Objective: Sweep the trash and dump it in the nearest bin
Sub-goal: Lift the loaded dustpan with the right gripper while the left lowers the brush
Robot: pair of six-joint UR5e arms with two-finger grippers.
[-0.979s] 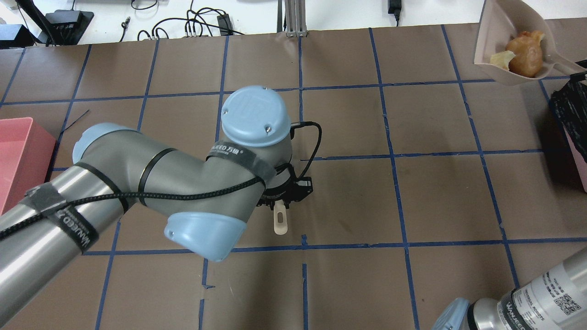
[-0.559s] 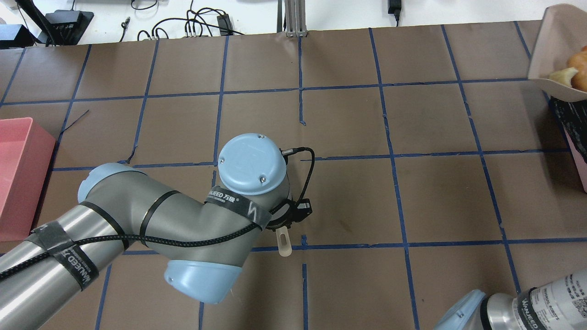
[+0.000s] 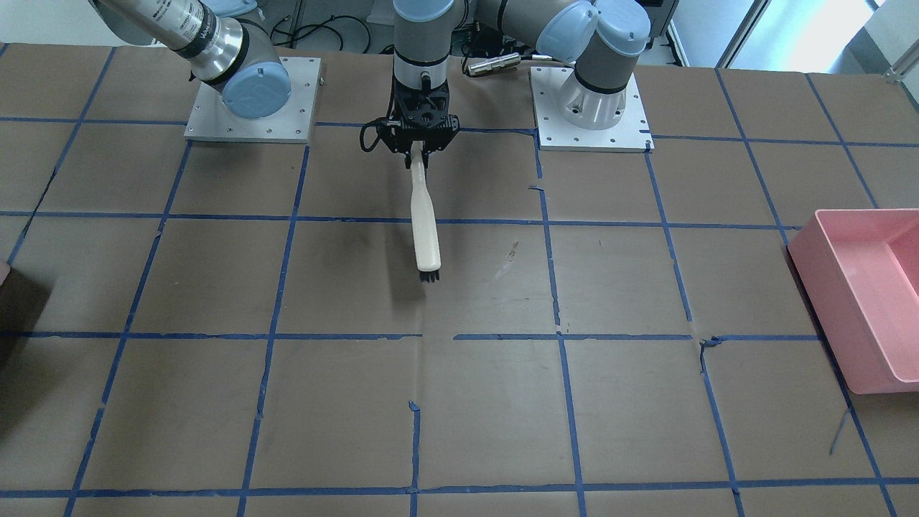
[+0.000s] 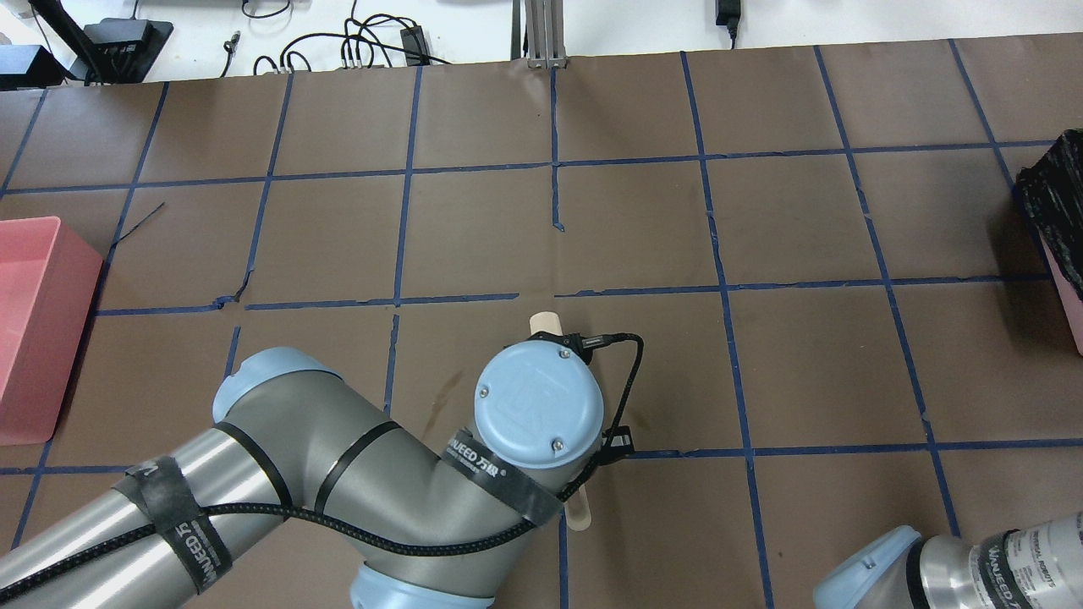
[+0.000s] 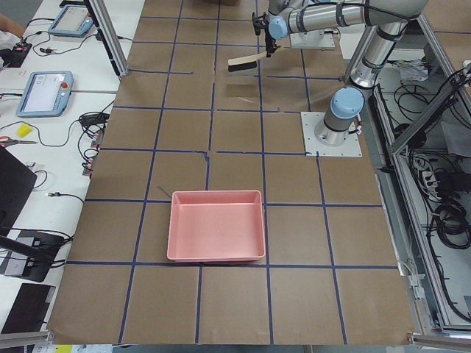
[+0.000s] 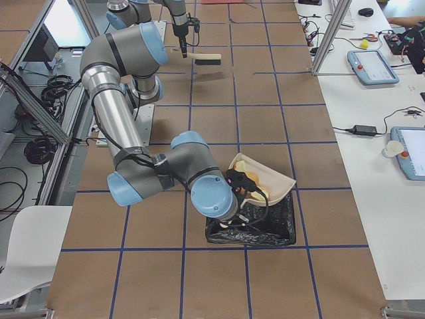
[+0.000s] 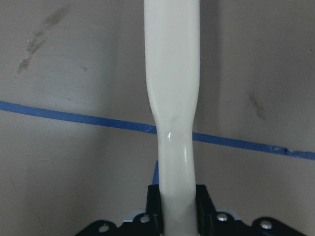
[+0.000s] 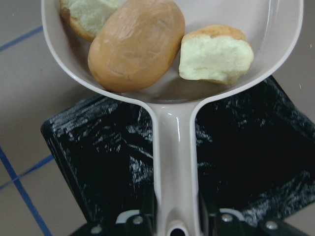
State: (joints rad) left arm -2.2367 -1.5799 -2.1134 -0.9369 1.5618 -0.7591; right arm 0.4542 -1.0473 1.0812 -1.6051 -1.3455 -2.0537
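My right gripper (image 8: pixel 174 222) is shut on the handle of a beige dustpan (image 8: pixel 174 147). It holds the pan over a black-lined bin (image 8: pixel 246 162). In the pan lie a tan potato-like ball (image 8: pixel 135 44), a pale green-yellow chunk (image 8: pixel 216 54) and an orange-yellow chunk (image 8: pixel 83 14). The exterior right view shows the pan (image 6: pixel 282 181) above the bin (image 6: pixel 279 229). My left gripper (image 3: pixel 420 147) is shut on the white handle of a brush (image 3: pixel 425 222), near the robot's base. The brush (image 7: pixel 172 73) is level above the table and its bristles point down.
A pink bin (image 3: pixel 861 287) stands at the table's end on my left, also in the overhead view (image 4: pixel 34 330). The black-lined bin (image 4: pixel 1053 211) shows at the right edge of the overhead view. Blue tape lines cross the brown table.
My left arm has drawn back toward the robot's base with the brush. The dustpan with the trash has moved right, out of the overhead view.
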